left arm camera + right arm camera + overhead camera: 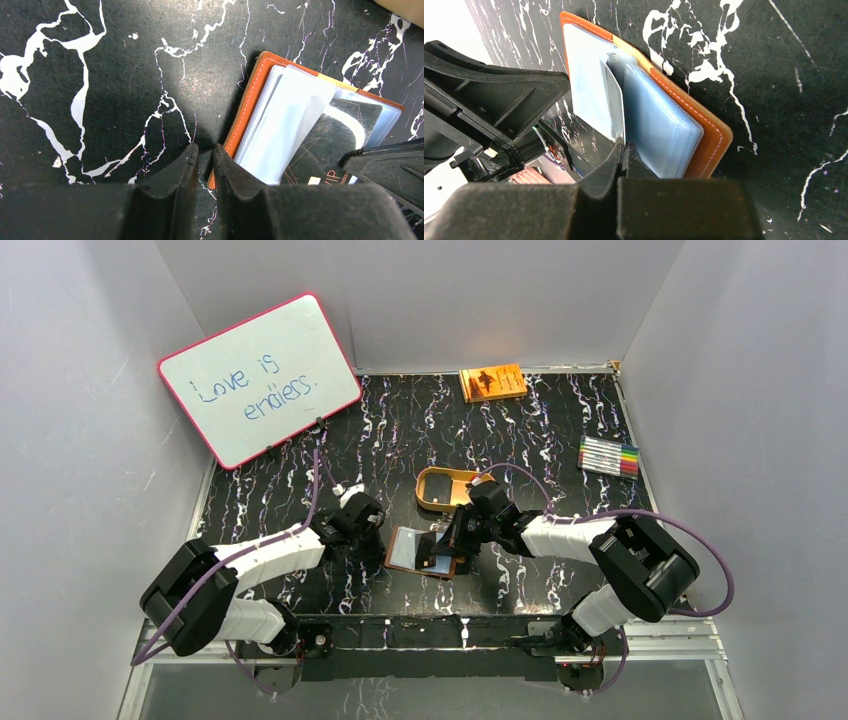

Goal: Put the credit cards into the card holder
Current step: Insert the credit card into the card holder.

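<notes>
The brown leather card holder (420, 552) lies open on the black marble table between my two grippers. Its clear bluish sleeves fan out in the left wrist view (280, 120) and the right wrist view (659, 125). A dark card marked VIP (332, 142) lies among the sleeves. My right gripper (624, 146) is shut on the edge of one thin clear sleeve (614, 100) and holds it upright; it also shows in the top view (452, 538). My left gripper (205, 150) is nearly shut with nothing between its fingers, its right finger (235, 175) at the holder's orange-brown left edge (245, 115).
A tan oval tray (447, 487) sits just behind the holder. An orange book (492, 382) lies at the back. A pack of coloured markers (609, 456) is at the right. A pink-framed whiteboard (258, 378) leans at the back left.
</notes>
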Motion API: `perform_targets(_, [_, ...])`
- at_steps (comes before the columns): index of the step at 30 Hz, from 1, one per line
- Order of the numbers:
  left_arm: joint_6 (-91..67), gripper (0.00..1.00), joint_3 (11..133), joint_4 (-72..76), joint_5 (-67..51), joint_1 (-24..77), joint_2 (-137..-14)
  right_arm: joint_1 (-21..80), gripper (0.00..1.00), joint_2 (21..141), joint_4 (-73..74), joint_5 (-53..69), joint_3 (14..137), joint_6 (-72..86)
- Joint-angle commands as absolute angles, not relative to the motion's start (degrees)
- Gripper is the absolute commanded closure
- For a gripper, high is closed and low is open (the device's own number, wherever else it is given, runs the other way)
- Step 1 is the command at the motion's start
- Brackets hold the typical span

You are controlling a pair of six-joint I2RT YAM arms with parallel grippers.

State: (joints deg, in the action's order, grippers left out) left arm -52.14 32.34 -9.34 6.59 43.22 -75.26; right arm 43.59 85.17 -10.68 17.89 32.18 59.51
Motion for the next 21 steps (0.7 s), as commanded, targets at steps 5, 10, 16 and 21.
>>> perform_targets(5, [-52.2,0.83,28.5,-15.5,4.5,43.5,-78.4,43.9,1.00,85.0,-9.4,15.8,32.0,58.6])
perform_targets(10, [-53.1,0.83,27.7,-14.4,2.8,43.6,-78.4,43.9,1.00,85.5,-11.5,14.2,31.7,62.0])
perform_targets(16, [-53.8,0.83,27.0,-13.6,1.5,43.6,-77.5,43.9,1.00,83.5,-12.7,10.4,29.5,65.8])
perform_targets(21, [-53.7,0.83,27.0,-13.6,1.7,43.7,-77.8,44.0,1.00,83.3,-7.9,9.3,30.9,62.8])
